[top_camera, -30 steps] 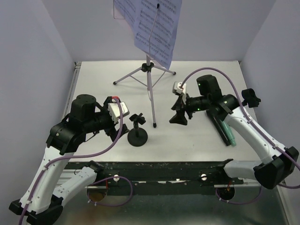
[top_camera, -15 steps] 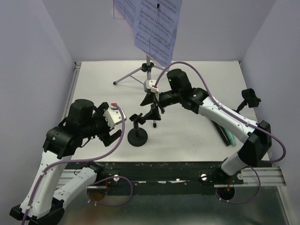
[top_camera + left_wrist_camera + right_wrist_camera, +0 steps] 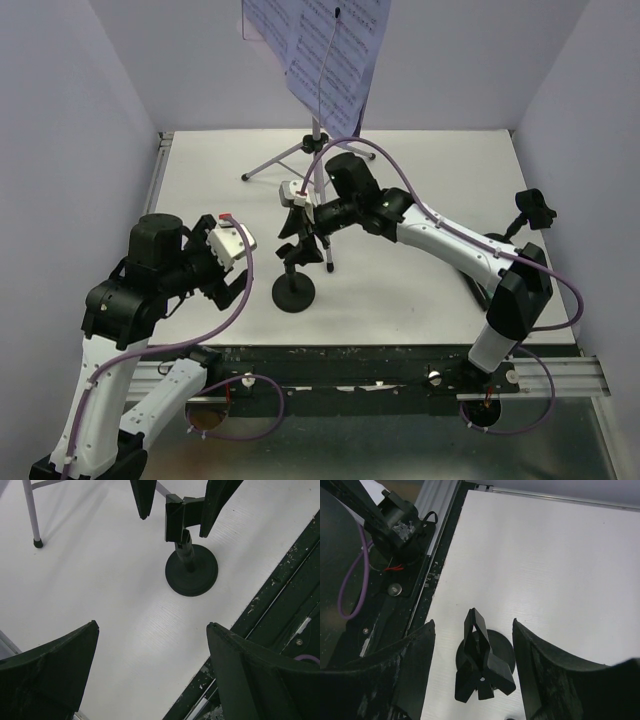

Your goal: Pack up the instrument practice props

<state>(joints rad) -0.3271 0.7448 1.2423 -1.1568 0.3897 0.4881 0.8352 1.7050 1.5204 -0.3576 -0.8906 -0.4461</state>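
Note:
A black round-based clip holder (image 3: 294,290) stands near the table's front middle. My right gripper (image 3: 300,243) is open and hangs over it, one finger on each side of its clip. In the right wrist view the clip holder (image 3: 482,667) sits between the open fingers of the right gripper (image 3: 473,622). My left gripper (image 3: 228,285) is open and empty, to the left of the holder. In the left wrist view the left gripper (image 3: 152,624) faces the holder (image 3: 191,572). The silver tripod (image 3: 320,190) carries white sheet-music pages (image 3: 325,50). A second clip holder (image 3: 533,210) stands far right. The teal microphone is hidden behind my right arm.
A tripod foot (image 3: 330,268) rests just right of the near clip holder and another shows in the left wrist view (image 3: 37,542). The dark front rail (image 3: 350,355) runs along the table's near edge. Lilac walls close the left, right and back sides.
My right arm has swung left from the table's right side to over the near clip holder. My left arm has drawn back to the left, away from the holder.

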